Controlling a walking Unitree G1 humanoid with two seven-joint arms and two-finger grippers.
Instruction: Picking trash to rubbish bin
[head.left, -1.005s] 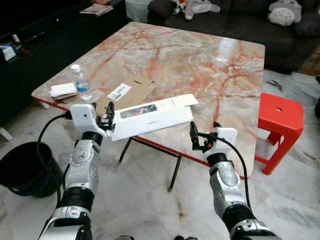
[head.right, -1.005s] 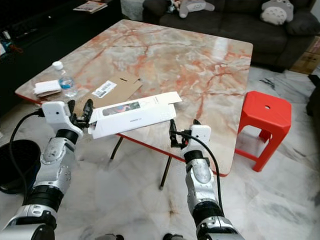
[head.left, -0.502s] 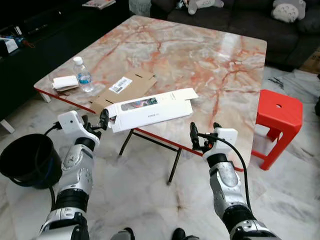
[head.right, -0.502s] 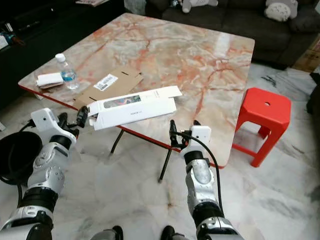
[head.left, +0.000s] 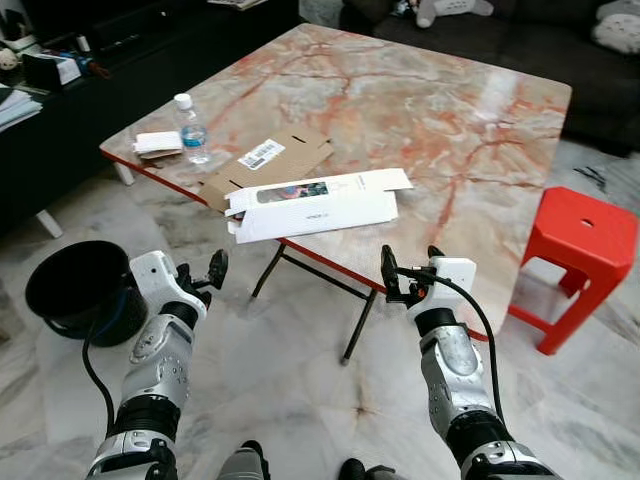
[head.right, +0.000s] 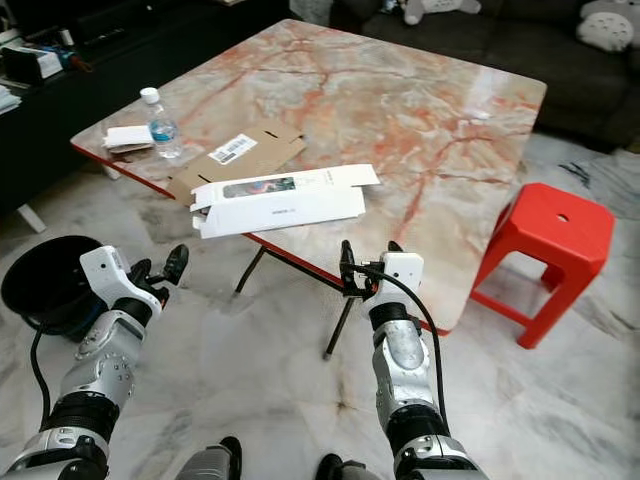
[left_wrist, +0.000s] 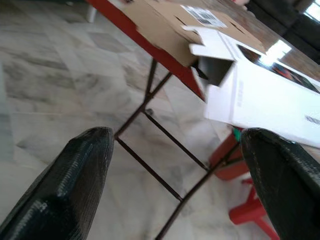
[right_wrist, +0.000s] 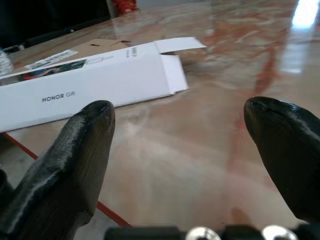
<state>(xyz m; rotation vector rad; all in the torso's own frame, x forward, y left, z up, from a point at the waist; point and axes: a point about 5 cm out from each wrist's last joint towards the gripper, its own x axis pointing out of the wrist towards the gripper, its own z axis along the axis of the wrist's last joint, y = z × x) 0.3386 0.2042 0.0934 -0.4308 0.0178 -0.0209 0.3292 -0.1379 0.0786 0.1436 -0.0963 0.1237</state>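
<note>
I find the white box (head.left: 312, 204) lying flat at the near edge of the marble table (head.left: 420, 120), one end overhanging, partly on the flattened cardboard (head.left: 268, 165). My left gripper (head.left: 203, 275) hangs below the table edge, fingers spread, grasping nothing. My right gripper (head.left: 407, 274) hovers at the table's near edge, likewise spread and empty. The black bin (head.left: 78, 292) stands on the floor, left of my left arm. A water bottle (head.left: 190, 130) stands near the table's left corner.

A home living room: dark sofa (head.left: 520, 40) with plush toys (head.left: 455, 8), marble-top table (head.left: 400, 110), red stool (head.left: 585, 255), marble floor (head.left: 300, 380).
</note>
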